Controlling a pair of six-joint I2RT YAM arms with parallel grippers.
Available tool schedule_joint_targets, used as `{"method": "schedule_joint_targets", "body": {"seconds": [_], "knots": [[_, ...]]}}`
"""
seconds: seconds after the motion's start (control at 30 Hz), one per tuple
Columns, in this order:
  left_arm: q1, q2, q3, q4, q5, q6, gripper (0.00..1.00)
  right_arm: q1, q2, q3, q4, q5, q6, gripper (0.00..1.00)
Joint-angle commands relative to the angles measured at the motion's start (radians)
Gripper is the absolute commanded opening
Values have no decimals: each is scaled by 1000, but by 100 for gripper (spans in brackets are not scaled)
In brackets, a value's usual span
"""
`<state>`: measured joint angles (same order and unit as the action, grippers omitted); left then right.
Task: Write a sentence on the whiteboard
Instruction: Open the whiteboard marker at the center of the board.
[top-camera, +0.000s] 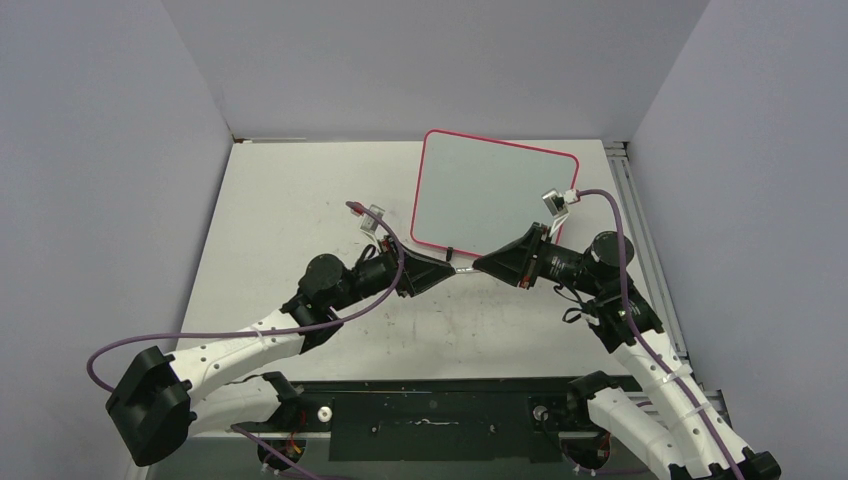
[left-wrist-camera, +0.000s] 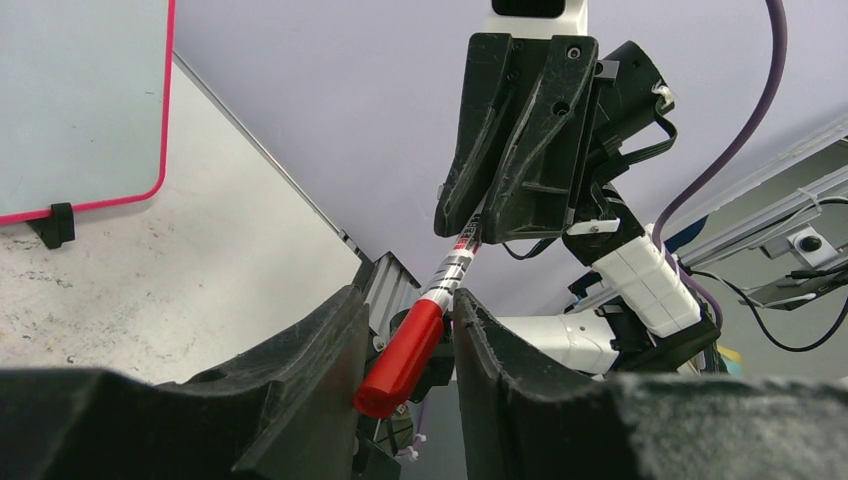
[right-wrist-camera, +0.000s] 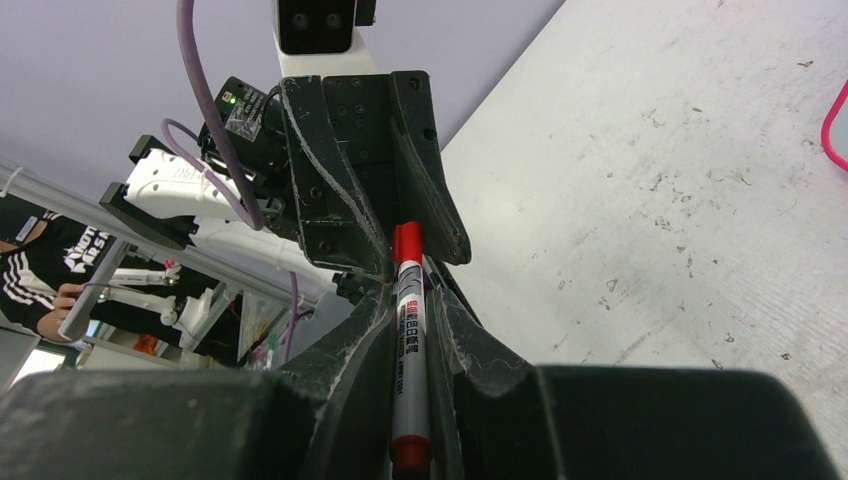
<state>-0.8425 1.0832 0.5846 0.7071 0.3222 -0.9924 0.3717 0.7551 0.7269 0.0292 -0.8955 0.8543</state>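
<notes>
Scuffed white counter (top-camera: 300, 200) with blank whiteboard (top-camera: 490, 190): just beside the whiteboard's near edge, left hand (top-camera: 447, 270) is part open around the red cap (left-wrist-camera: 400, 350), right hand (top-camera: 482, 265) clamps the marker barrel (right-wrist-camera: 410, 340); pull apart straight along the barrel

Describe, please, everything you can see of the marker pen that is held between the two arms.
The marker is a slim pen, seemingly plastic: white barrel with red and black print, red cap, red tail end. The cap appears to be on. It is held in the air between the two arms: the left end effector is part open around the cap, the right end effector clamps the barrel. It sits just before the near edge of the whiteboard, above the table.
</notes>
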Motion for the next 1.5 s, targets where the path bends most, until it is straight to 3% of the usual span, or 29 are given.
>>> {"method": "schedule_joint_targets", "body": {"seconds": [0.0,0.47,0.57,0.7,0.77,0.93,1.0,1.1,1.27,1.47], "knots": [[4,-27,4,109,18,-18,34,-4,-17,3,26,-2,-4,5],[14,-82,-38,91,20,-30,39,-5,-28,9,11,13,1,5],[14,-80,-40,101,28,-35,32,-5,-31,11,9,12,2,5],[13,-81,-40,107,28,-36,8,-5,-32,18,-20,9,-17,5],[14,-86,-41,112,27,-37,0,-6,-29,31,-66,3,-43,16],[16,-100,-37,95,41,-38,0,-5,-22,64,-125,-44,-98,48],[18,-108,-29,69,48,-34,0,-4,-15,83,-177,-55,-136,55],[21,-119,-22,39,61,-25,0,-4,-20,93,-195,-64,-148,59],[24,-126,-17,25,80,-25,0,-4,-35,41,-41,-114,-24,59],[26,-134,-11,8,86,-26,0,-4,-30,29,25,-163,15,55]]}}
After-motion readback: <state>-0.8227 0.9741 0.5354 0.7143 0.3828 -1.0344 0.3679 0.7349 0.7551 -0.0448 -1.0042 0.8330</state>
